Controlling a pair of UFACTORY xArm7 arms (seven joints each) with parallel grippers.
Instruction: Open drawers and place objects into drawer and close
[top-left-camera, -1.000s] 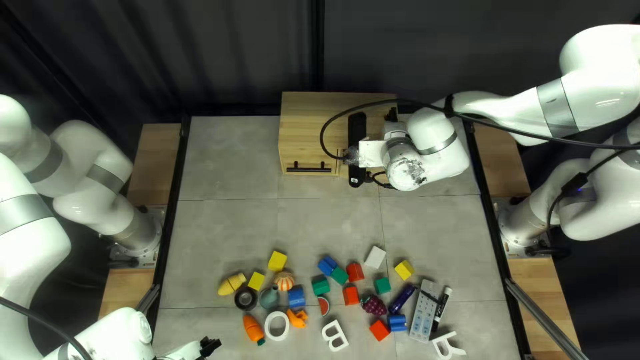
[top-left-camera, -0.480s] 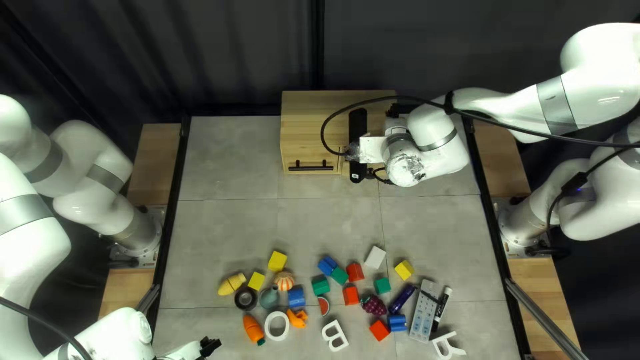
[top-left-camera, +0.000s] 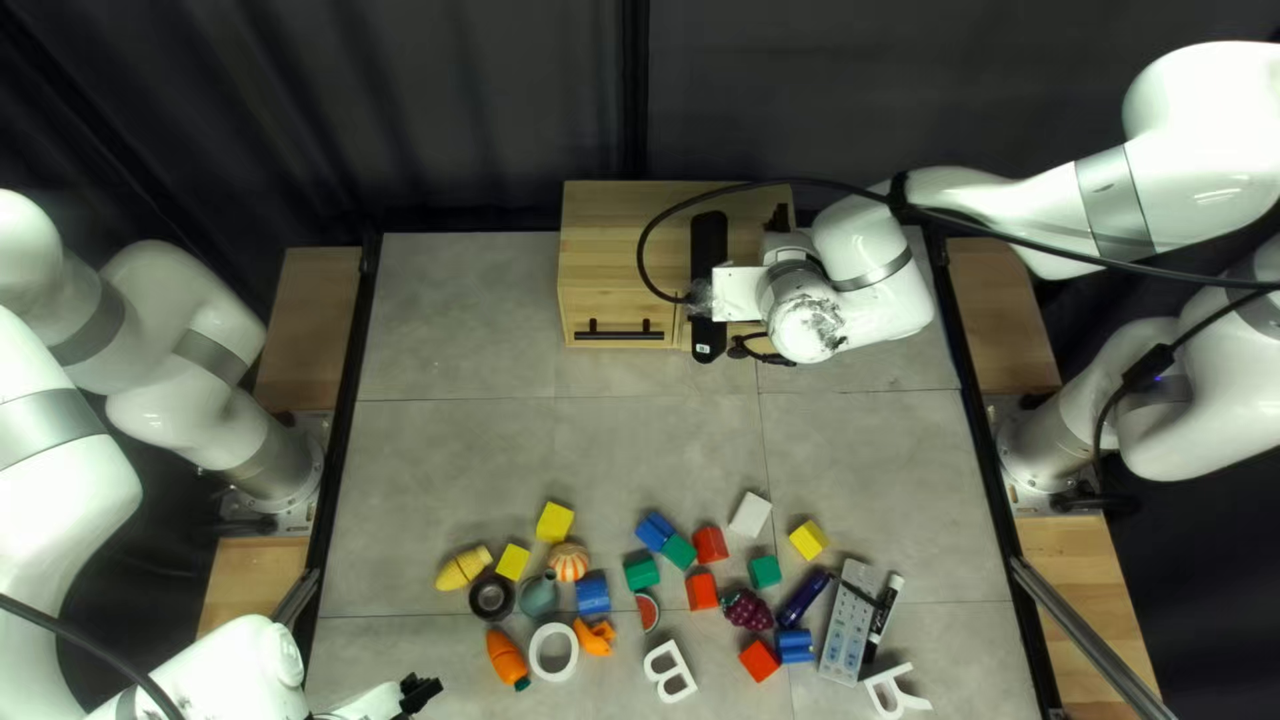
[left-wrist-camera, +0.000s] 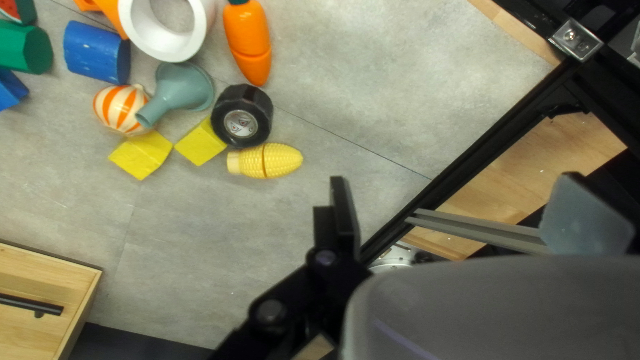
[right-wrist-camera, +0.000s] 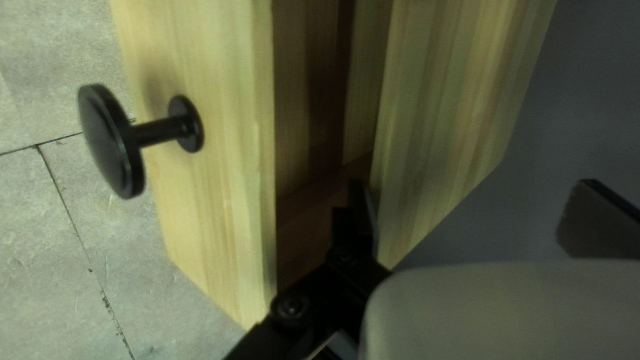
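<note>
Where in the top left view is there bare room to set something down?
One patch lies between the cabinet and the white block; another between the cabinet and the left black rail. It is crowded from the toy corn to the grey remote.

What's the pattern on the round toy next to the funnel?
The round toy has orange and cream stripes; best seen in the left wrist view, by the funnel.

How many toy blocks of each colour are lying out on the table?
Yellow blocks: 3
Blue blocks: 3
Green blocks: 3
Red blocks: 3
White block: 1
Total in view: 13
</note>
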